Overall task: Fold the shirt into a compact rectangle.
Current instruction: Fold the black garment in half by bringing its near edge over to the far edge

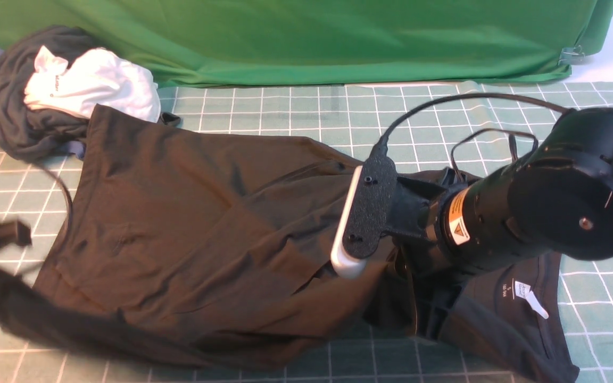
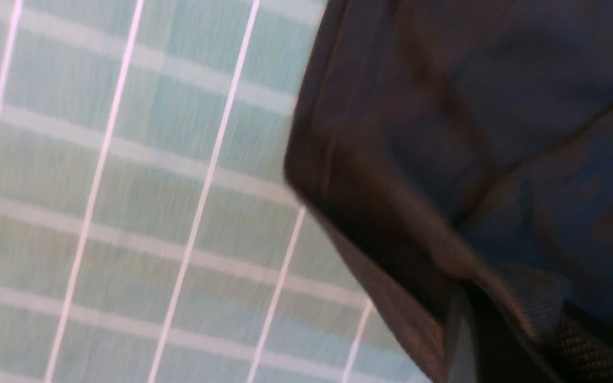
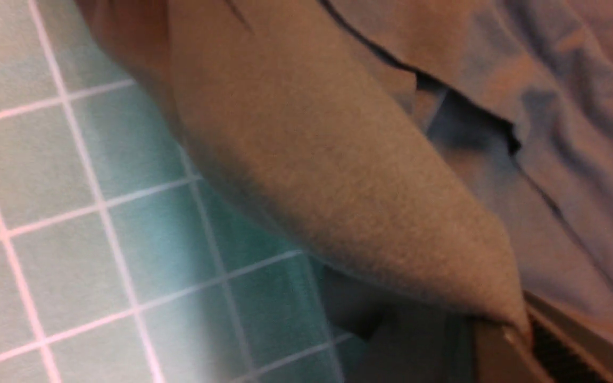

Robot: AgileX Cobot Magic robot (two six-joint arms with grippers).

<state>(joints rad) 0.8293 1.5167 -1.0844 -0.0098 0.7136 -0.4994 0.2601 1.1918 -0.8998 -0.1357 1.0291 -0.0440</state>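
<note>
Nearest me, a blurred edge of the shirt (image 1: 189, 213) hangs from the left fingers (image 2: 588, 351), clamped shut on it; the right fingers (image 3: 493, 356) pinch it too. It sprawls across the tabletop (image 1: 296, 114); uneven pulling could slip a thin pinch or skew the fold

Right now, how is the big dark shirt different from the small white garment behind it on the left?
Colour: the shirt is black-brown, while the white garment is bright white. Size: the shirt covers much of the checked mat; the white garment is far smaller. Pose: the shirt lies spread out, with some wrinkles; the white garment sits bunched up on a dark grey garment. Both are soft, crumpled clothing.
</note>
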